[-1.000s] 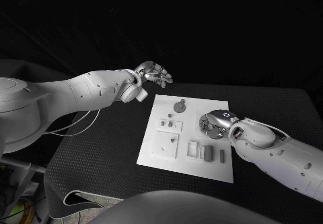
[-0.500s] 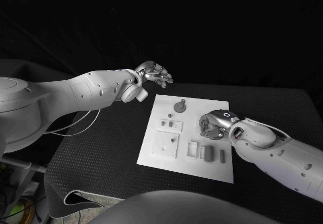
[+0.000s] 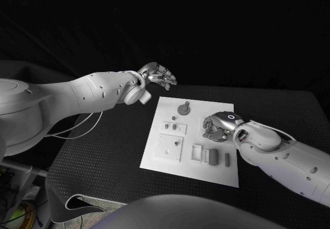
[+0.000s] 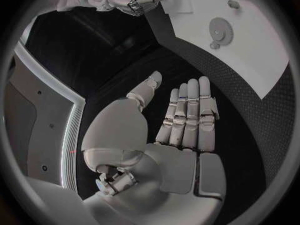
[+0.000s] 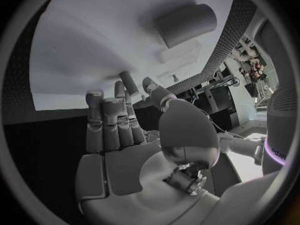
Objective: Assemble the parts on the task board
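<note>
White task board [image 3: 180, 162], right hand [image 3: 215, 128] above

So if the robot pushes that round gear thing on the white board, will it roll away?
Probably not. The gear lies flat on the task board, so it would likely slide, not roll. It looks small, stiff and probably light. Stood on edge, it might roll.

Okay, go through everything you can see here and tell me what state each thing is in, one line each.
Left hand: part open, fingers loosely bent, holding nothing, raised off the board's far left corner.
Right hand: over the board's right side, fingers curled; whether it holds a part cannot be told.
Task board: flat on the table.
Gear: lying flat on the board, untouched.
Grey bars: lying side by side, untouched.
</note>
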`<state>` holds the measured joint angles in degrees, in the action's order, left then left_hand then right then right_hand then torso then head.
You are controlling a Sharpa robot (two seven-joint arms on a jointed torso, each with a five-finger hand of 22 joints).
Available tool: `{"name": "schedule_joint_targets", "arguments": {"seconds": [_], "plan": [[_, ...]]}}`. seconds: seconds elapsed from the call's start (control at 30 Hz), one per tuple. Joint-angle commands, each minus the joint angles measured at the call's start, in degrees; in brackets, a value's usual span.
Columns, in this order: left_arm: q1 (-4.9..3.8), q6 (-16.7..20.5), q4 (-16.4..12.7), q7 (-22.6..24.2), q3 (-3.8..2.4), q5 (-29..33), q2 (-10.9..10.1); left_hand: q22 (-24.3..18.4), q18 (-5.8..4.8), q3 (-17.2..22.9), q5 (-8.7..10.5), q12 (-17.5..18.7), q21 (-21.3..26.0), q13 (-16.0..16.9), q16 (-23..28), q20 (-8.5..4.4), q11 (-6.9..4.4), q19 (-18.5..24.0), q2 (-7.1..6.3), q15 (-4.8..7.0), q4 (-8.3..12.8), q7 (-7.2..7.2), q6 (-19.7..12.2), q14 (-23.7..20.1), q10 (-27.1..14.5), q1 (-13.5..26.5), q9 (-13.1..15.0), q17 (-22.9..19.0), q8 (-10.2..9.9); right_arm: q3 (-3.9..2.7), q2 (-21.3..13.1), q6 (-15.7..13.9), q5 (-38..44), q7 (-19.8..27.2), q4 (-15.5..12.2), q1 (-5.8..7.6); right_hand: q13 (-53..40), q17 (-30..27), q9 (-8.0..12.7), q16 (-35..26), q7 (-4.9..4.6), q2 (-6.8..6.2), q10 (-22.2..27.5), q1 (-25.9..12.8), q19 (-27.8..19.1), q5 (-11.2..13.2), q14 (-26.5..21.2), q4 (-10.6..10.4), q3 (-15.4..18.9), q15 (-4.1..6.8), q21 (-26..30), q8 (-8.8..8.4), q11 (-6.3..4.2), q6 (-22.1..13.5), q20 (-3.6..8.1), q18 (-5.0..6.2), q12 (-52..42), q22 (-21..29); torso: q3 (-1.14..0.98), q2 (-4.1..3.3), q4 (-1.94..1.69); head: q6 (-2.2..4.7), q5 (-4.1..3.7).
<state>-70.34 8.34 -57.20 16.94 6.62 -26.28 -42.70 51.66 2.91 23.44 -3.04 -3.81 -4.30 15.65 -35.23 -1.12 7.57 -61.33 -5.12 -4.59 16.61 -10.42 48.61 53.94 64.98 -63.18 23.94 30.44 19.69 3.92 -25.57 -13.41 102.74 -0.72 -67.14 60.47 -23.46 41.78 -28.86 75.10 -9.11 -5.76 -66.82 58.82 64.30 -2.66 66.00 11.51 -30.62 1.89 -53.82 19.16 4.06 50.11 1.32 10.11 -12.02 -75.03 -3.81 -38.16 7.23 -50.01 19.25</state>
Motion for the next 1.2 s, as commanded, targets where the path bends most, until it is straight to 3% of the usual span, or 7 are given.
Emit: {"name": "schedule_joint_targets", "arguments": {"seconds": [0.03,0.2,0.37,0.63,0.93,1.1,1.2], "plan": [[-0.05,-0.8,0.0,0.5,-0.04,0.0,0.1,-0.1,0.93,-0.3,0.21,-0.2,0.2,-0.1,0.2,0.04,0.16,-0.4,0.34,0.03,0.0,0.09,-0.4,0.6,-0.3,-0.1,-0.1,0.1,0.4,0.0,0.2,-0.7,0.6,-0.2,-0.1,-0.05,-0.3,-0.1,-0.2,0.0,0.16,1.6,-0.9,-0.1,0.0,-0.1,0.1,-0.8,0.0,0.6,-0.1,0.48,-0.21,0.9,0.39,4.89,-0.5,-0.6,-0.01,0.0,0.01,0.01,0.04],[-0.05,-0.8,0.0,0.5,-0.04,0.0,0.1,-0.1,0.93,-0.3,0.21,-0.2,0.2,-0.1,0.2,0.04,0.16,-0.4,0.37,0.03,0.0,0.1,-0.4,0.6,-0.3,-0.1,-0.1,0.1,0.4,0.0,0.1,-0.3,1.2,-0.5,-0.1,-0.05,-0.7,-0.1,-0.3,0.0,0.57,3.51,-1.7,0.7,0.1,-0.1,0.4,-0.4,-0.2,1.05,-0.3,0.76,-0.66,1.7,0.69,4.89,-1.0,-0.8,0.03,-0.01,-0.02,0.01,-0.05],[-0.05,-0.8,-0.1,0.4,-0.04,0.0,-0.1,-0.1,0.93,-0.3,0.21,-0.2,0.2,-0.1,0.2,0.04,0.16,-0.4,0.37,0.03,0.0,0.09,-0.4,0.6,-0.3,0.0,-0.1,0.1,0.4,0.0,-0.2,0.3,1.6,-0.8,0.0,-0.05,-0.9,-0.1,-0.3,0.0,0.68,4.15,-1.9,1.9,0.0,-0.1,0.5,1.0,-0.4,1.18,-0.4,0.77,-0.79,1.9,0.81,4.89,-1.1,-0.9,0.05,-0.01,0.0,0.01,-0.04],[-0.05,-0.9,-0.1,0.3,-0.04,0.0,-0.2,-0.1,0.93,-0.3,0.21,-0.2,0.2,-0.1,0.3,0.04,0.16,-0.4,0.38,0.03,0.0,0.09,-0.4,0.6,-0.3,0.0,-0.1,0.2,0.4,0.01,-0.3,1.6,2.0,-1.0,0.0,-0.05,-1.1,-0.1,-0.3,-0.2,0.66,3.4,-1.8,2.9,0.0,-0.1,0.5,1.6,-1.6,1.16,-0.3,0.62,-0.77,2.1,0.71,4.89,-1.0,-0.8,0.02,-0.01,0.03,0.01,-0.02],[-0.05,-1.0,-0.1,0.2,-0.04,0.0,-0.2,-0.1,0.92,-0.3,0.21,-0.2,0.2,-0.1,0.3,0.06,0.17,-0.4,0.42,0.02,-0.1,0.09,-0.4,0.6,-0.3,0.0,-0.1,0.2,0.4,0.03,-0.3,1.4,1.9,-1.1,0.1,-0.05,-1.0,-0.1,0.0,-0.5,0.24,-0.04,-0.9,2.1,-0.1,-0.1,0.2,1.3,-1.6,0.83,-0.1,-0.06,-0.41,1.3,0.45,4.89,-0.5,-0.7,-0.02,0.0,0.05,0.01,-0.03],[-0.05,-1.1,-0.1,0.2,-0.03,0.0,-0.2,-0.1,0.91,-0.3,0.21,-0.2,0.3,-0.1,0.3,0.07,0.18,-0.4,0.46,0.01,-0.1,0.08,-0.4,0.6,-0.3,0.1,-0.1,0.2,0.4,0.03,-0.3,1.4,1.9,-1.1,0.1,-0.05,-1.1,-0.1,0.0,-0.4,0.24,0.15,-0.8,2.5,-0.1,-0.1,0.1,1.3,-2.0,0.8,0.0,-0.08,-0.39,1.3,0.48,4.89,-0.4,-0.6,-0.02,-0.01,-0.02,0.01,-0.15],[-0.05,-1.1,-0.1,0.3,-0.03,0.0,-0.2,-0.1,0.9,-0.3,0.21,-0.2,0.3,-0.2,0.4,0.08,0.19,-0.4,0.55,0.0,-0.1,0.07,-0.4,0.6,-0.3,0.2,-0.1,0.3,0.4,0.03,-0.3,1.5,1.9,-1.0,0.0,-0.05,-1.2,-0.1,-0.1,-0.4,0.32,1.07,-1.0,3.2,0.0,-0.1,0.2,1.3,-2.6,0.84,0.0,-0.01,-0.43,1.5,0.52,4.89,-0.5,-0.6,-0.01,0.0,0.01,0.01,-0.13]]}}
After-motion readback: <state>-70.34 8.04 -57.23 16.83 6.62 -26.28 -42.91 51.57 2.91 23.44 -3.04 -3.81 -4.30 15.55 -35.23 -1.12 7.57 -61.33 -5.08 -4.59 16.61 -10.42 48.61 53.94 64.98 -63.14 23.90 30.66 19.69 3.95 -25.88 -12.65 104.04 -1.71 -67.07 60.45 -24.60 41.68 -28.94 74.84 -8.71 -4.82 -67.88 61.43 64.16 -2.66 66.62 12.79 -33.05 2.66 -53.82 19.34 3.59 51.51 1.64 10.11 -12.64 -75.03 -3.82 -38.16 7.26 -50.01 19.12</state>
